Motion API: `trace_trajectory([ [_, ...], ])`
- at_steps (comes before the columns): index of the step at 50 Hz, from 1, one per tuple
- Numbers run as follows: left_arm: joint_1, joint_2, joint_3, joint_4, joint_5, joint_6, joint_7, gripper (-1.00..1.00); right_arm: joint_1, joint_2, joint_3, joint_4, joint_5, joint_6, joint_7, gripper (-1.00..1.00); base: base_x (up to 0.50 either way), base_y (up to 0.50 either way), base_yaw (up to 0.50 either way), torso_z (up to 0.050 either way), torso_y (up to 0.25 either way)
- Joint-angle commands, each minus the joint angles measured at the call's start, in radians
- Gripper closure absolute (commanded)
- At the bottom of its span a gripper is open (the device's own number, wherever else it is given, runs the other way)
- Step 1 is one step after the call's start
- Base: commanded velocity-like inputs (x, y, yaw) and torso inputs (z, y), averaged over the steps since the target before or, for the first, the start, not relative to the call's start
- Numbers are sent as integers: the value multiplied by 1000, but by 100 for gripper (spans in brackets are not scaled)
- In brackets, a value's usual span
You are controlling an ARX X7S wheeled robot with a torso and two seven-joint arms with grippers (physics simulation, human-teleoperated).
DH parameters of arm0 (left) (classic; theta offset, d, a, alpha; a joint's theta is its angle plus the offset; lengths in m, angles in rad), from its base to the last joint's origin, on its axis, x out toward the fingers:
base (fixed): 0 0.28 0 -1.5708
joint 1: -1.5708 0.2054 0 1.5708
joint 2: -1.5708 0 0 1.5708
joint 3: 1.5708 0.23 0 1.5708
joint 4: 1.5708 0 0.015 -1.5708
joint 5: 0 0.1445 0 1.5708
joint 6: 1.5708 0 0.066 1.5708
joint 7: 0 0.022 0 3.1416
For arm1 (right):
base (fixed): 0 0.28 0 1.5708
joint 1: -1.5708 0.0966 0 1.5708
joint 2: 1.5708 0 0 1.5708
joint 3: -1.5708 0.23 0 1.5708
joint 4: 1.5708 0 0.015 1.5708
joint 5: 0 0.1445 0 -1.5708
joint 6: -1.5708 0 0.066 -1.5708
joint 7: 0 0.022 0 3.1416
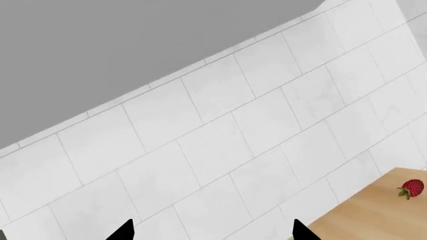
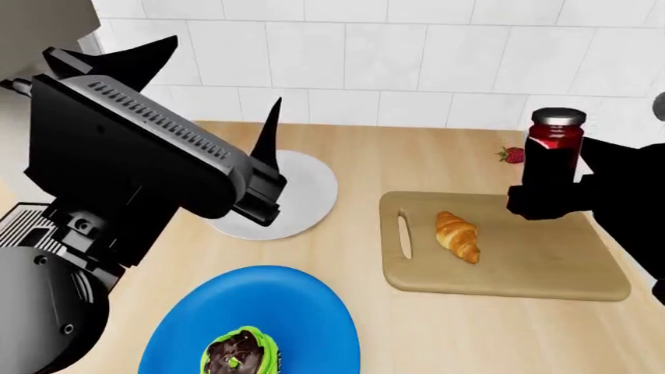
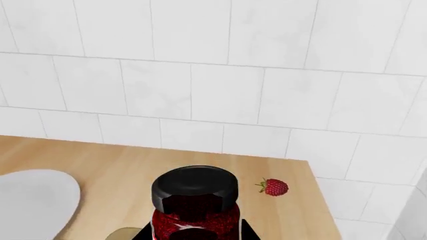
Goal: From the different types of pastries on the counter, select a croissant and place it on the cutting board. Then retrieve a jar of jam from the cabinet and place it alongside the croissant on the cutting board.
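The croissant (image 2: 457, 236) lies on the cutting board (image 2: 540, 269), near its slot handle. My right gripper (image 2: 546, 195) is shut on the jar of jam (image 2: 556, 144), which it holds upright in the air over the board's far right part. In the right wrist view the jar (image 3: 195, 200) fills the space between the black fingers of the right gripper (image 3: 197, 232). My left gripper (image 2: 213, 89) is raised high at the left, open and empty. In its wrist view the left gripper (image 1: 213, 235) faces the tiled wall. The cupcake (image 2: 241, 354) sits on the blue plate (image 2: 311, 312).
A round grey plate (image 2: 311, 187) lies on the counter (image 2: 416, 148) left of the board. A small red strawberry (image 2: 510, 154) lies by the tiled wall behind the board. A grey cabinet underside (image 1: 133, 40) shows above the tiles. A metal appliance (image 2: 21, 222) stands at the left edge.
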Motion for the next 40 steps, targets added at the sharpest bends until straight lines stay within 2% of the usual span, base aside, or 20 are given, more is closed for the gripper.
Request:
trace_trajectory([
  [1,2,-2,1,0,1,4,-1,-100,-89,-2,50,-28,-72,-38,-33,100,0,0,0,0,0],
  [40,20,-8,10,-3,13,22,3,-100,-320,-39,108,-65,-234,-129,-111,100,0,0,0,0,1],
])
